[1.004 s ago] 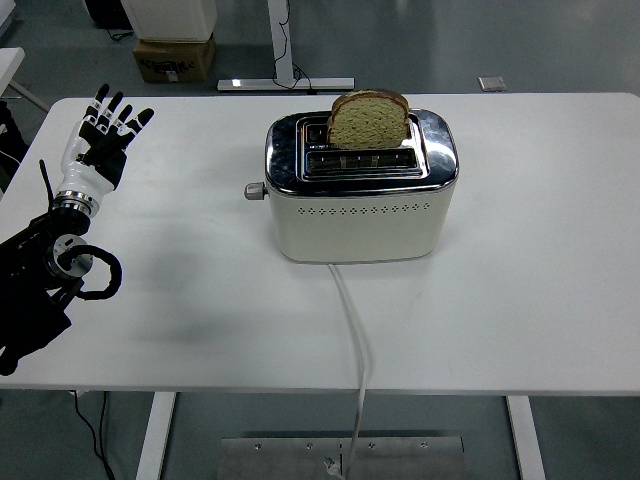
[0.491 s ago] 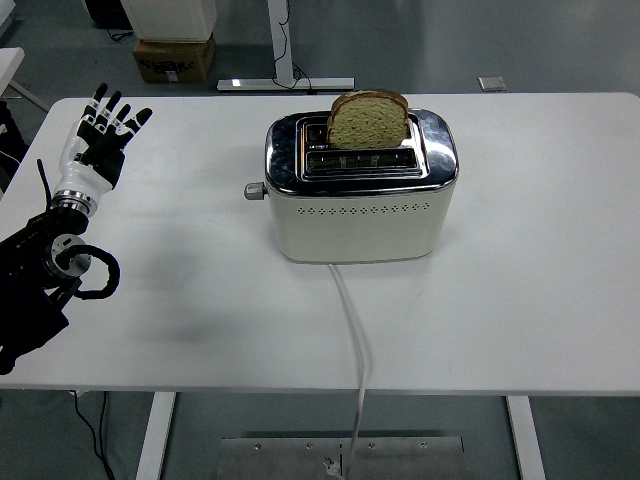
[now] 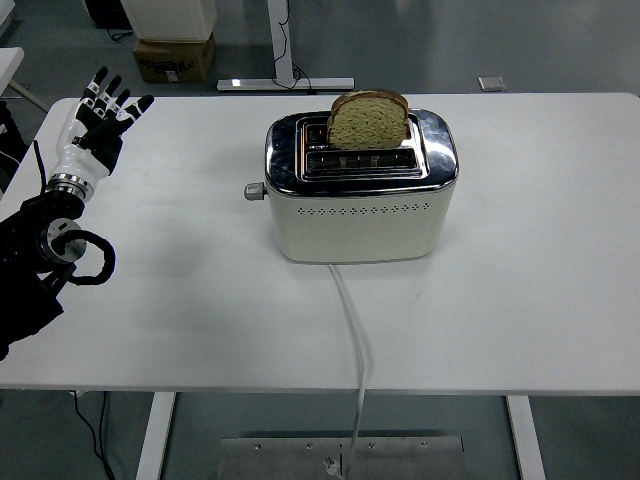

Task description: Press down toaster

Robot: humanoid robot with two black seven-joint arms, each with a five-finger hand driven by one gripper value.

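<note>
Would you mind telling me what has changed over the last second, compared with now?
The left hand, fingers spread and holding nothing, drifted slightly away from the robot and toward the table's left edge, away from the toaster. The toaster, its side lever, the bread slice and the cord stayed put.

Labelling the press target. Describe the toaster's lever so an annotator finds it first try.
Start at the cream toaster with the chrome top in the middle of the white table, one bread slice standing in its far slot. Go to its left end: the lever is the small grey knob sticking out sideways just under the chrome, the only part protruding from the body besides the white cord in front.
</note>
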